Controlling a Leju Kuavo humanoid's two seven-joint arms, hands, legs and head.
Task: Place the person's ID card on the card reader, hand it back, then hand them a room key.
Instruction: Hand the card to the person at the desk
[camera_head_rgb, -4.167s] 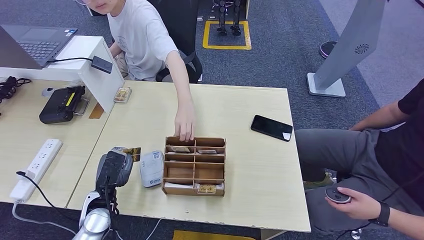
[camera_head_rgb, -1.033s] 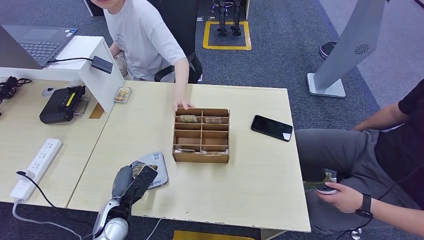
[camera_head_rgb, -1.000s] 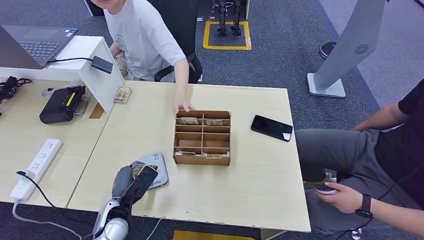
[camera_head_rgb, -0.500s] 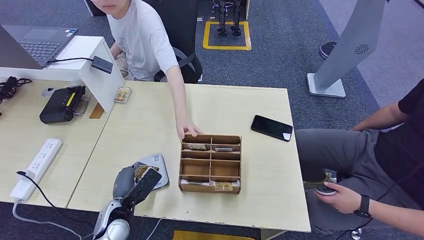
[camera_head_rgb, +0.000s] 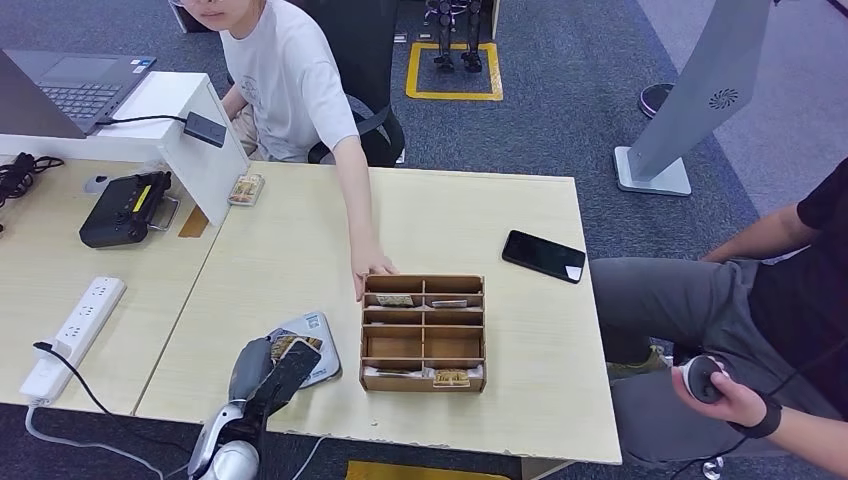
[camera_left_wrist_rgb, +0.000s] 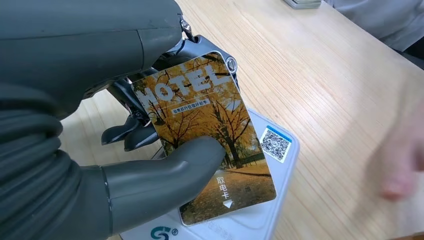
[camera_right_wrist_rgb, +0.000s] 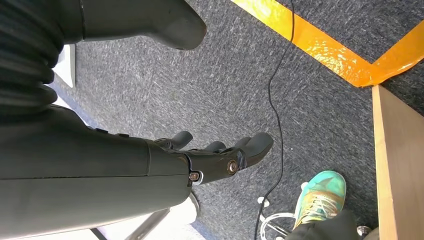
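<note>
My left hand (camera_head_rgb: 262, 372) pinches a card (camera_head_rgb: 293, 345) printed with autumn trees and the word HOTEL. It holds the card just over the white card reader (camera_head_rgb: 314, 326) near the table's front edge. In the left wrist view the thumb (camera_left_wrist_rgb: 170, 167) presses on the card (camera_left_wrist_rgb: 215, 120), with darker fingers behind it and the reader (camera_left_wrist_rgb: 282, 150) beneath. A wooden compartment box (camera_head_rgb: 423, 332) with several cards stands right of the reader. A person's hand (camera_head_rgb: 372, 266) touches its far left corner. My right hand (camera_right_wrist_rgb: 215, 155) hangs over the carpet, fingers apart and holding nothing.
A black phone (camera_head_rgb: 543, 255) lies at the table's right. On the left desk are a power strip (camera_head_rgb: 72, 325), a black device (camera_head_rgb: 125, 210) and a laptop (camera_head_rgb: 70, 85). A second person (camera_head_rgb: 760, 300) sits to the right holding a round controller.
The person has drawn the wooden box towards the front edge and slightly right. My left hand stays at the reader with the card. The seated person's hand has shifted right.
</note>
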